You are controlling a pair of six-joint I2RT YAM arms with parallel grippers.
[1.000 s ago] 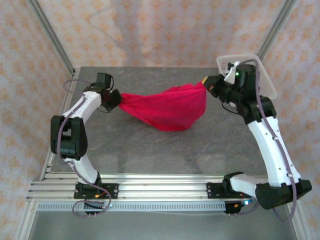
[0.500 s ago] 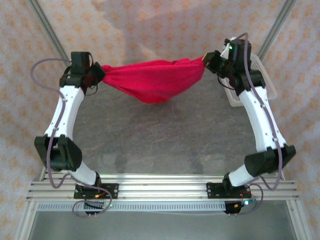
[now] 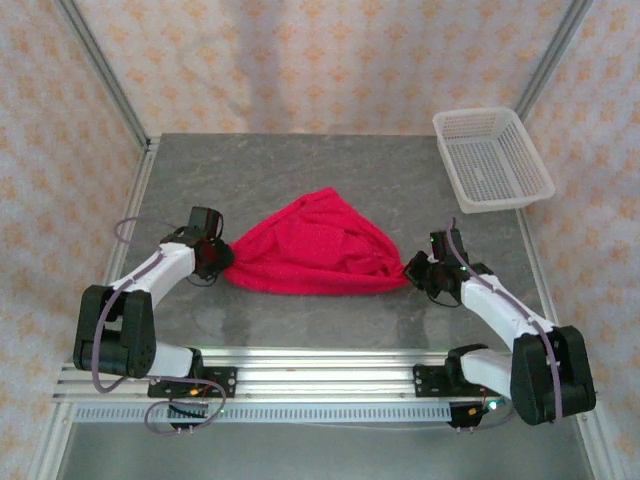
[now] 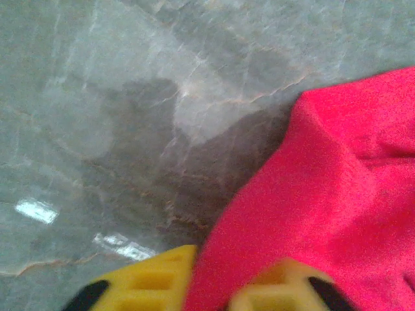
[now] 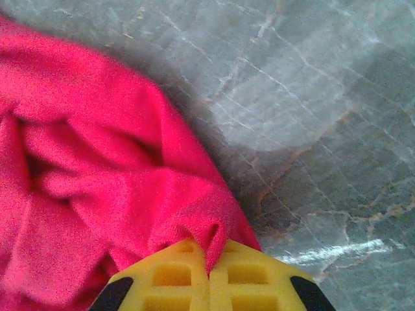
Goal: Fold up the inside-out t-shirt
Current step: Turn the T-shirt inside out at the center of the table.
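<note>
The inside-out t-shirt (image 3: 310, 250) lies as a crimson, roughly triangular heap on the grey table (image 3: 300, 170), low between both arms. My left gripper (image 3: 222, 262) is at its left corner. In the left wrist view the cloth (image 4: 324, 194) runs down between my yellow fingers (image 4: 155, 278), which stand apart, so the left gripper (image 4: 214, 291) is open around the fabric. My right gripper (image 3: 410, 272) is at the right corner. In the right wrist view the right gripper (image 5: 209, 272) is shut, pinching a fold of the t-shirt (image 5: 97, 162) between its pads.
A white mesh basket (image 3: 490, 160) stands at the table's back right corner. Bare marbled tabletop lies behind the shirt and in front of it, up to the aluminium rail (image 3: 320, 375) that carries the arm bases.
Both arms came down and toward the near edge from a raised, stretched hold, laying the shirt on the table. The left jaws have parted; the right still pinches.
</note>
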